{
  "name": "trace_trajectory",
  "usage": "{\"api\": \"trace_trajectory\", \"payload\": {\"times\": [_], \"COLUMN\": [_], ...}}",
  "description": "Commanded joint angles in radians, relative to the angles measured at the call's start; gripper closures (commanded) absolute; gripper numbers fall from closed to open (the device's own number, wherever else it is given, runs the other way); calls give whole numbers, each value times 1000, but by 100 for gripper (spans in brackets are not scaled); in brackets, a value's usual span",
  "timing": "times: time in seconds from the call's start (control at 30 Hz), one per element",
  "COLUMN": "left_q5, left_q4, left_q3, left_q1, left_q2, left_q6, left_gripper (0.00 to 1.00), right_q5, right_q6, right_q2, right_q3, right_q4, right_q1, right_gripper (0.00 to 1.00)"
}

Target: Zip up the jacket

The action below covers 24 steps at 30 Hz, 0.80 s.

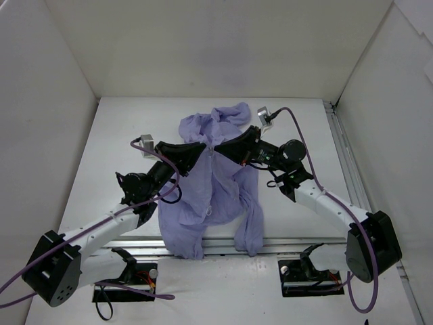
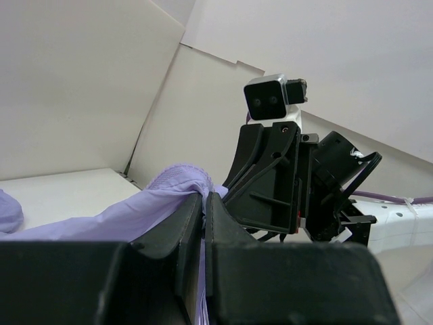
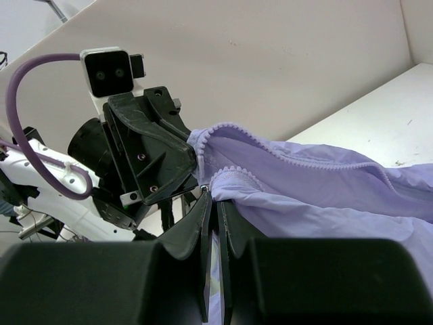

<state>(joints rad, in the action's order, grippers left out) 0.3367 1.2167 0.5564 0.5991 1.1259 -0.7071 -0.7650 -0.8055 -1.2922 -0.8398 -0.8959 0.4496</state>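
- The jacket (image 1: 216, 196) lay in the middle of the bench (image 1: 122, 135). Its collar end pointed to the far edge, and its hem and one sleeve hung over the near edge.
- The left gripper (image 2: 203, 196) had its fingers pressed together on a fold of lavender cloth.
- The right gripper (image 3: 212, 195) was likewise pressed together, pinching the jacket right at the zip (image 3: 284, 152). We could not tell whether it held the slider itself.
- We judged the step to be the pull itself, with one arm anchoring the cloth and the other drawing the zip toward the far edge.
- The next move would call for the left grip to keep the front taut while the right travelled along the teeth in a straight line. A slack fold could jam it.
- The top view showed us both grippers meeting tip to tip on the jacket's front, nearer the far edge. It hid the teeth and the fingertips.
- The right wrist view alone showed two rows of teeth lying apart beyond the grip, so we reckoned that stretch unjoined.
- The left wrist view showed only the pinched fold and the other gripper just beside it.
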Motion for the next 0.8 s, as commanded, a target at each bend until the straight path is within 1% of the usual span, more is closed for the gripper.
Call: {"api": "trace_trajectory", "payload": {"times": [0.0, 0.77], "left_q5": [12, 15], "left_q4": [93, 75], "left_q3": [33, 39], "left_q1": [-9, -9], "left_q2": [-5, -31], "left_q6": [11, 21], "left_gripper": [100, 100], "right_q5": [-5, 0], "right_q6": [-1, -6], "right_q2": [53, 33], "right_q3": [-12, -4], "right_q4": [-107, -109], "right_q1": [-8, -9], "right_gripper": [100, 100]}}
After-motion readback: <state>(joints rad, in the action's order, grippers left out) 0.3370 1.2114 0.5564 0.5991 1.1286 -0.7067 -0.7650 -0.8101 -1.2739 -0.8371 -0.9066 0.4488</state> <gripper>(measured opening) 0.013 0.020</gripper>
